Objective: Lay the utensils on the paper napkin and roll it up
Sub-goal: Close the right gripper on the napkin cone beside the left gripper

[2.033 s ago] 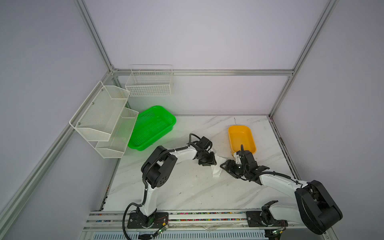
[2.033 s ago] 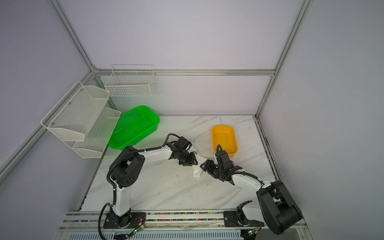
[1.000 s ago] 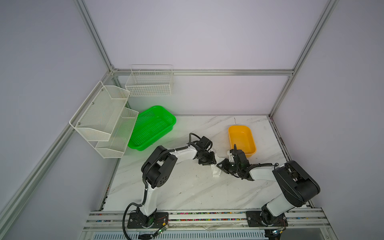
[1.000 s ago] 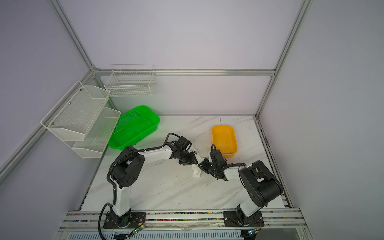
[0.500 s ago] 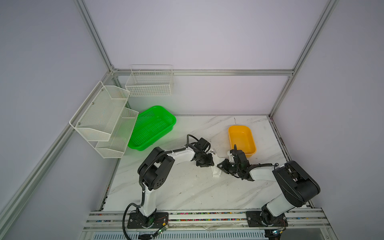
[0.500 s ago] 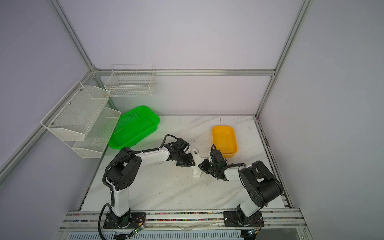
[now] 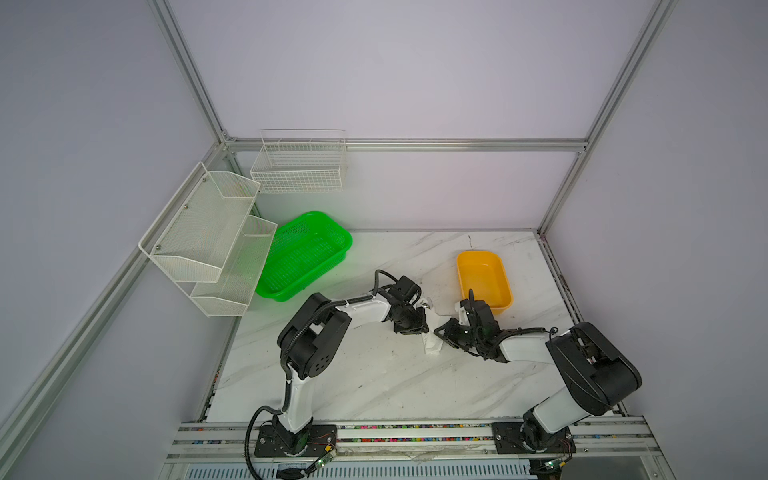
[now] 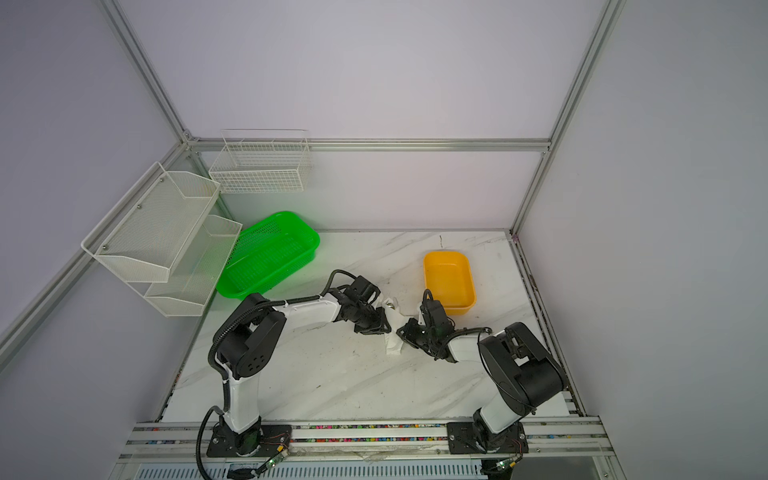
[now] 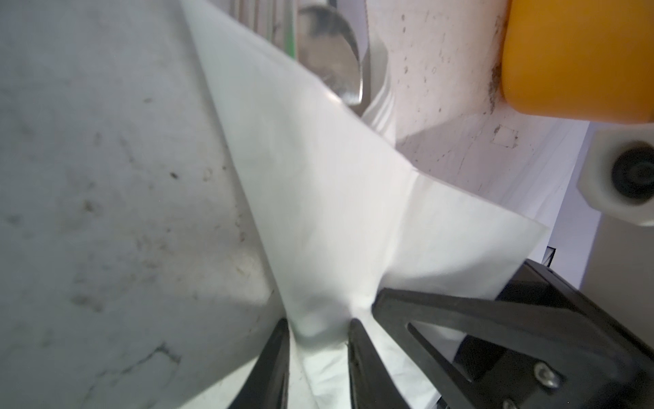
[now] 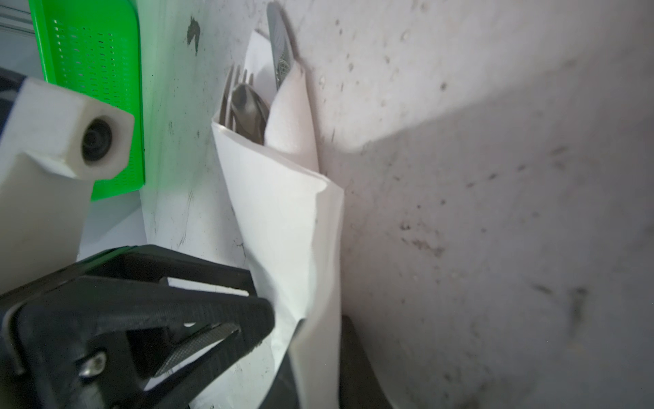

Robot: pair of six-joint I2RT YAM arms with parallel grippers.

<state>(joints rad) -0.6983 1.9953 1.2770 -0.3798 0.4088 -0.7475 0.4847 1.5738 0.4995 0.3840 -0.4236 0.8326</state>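
The partly rolled paper napkin (image 10: 283,212), utensils (image 10: 247,106) protruding at its far end, is pinched between the nearly closed jaws of the left gripper (image 9: 318,324) and the right gripper (image 10: 307,318).

The napkin (image 10: 283,219) is white, utensils (image 10: 247,106) silver, tub (image 7: 484,286) yellow, basket (image 7: 307,259) green.

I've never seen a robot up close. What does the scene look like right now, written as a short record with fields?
paper napkin: loosely rolled into a tube, between the two grippers
utensils: wrapped inside, tips sticking out of one end
left gripper: shut on the paper napkin
right gripper: shut on the paper napkin, facing the left gripper
yellow tub: on the table beyond the right gripper
green basket: far left of the table
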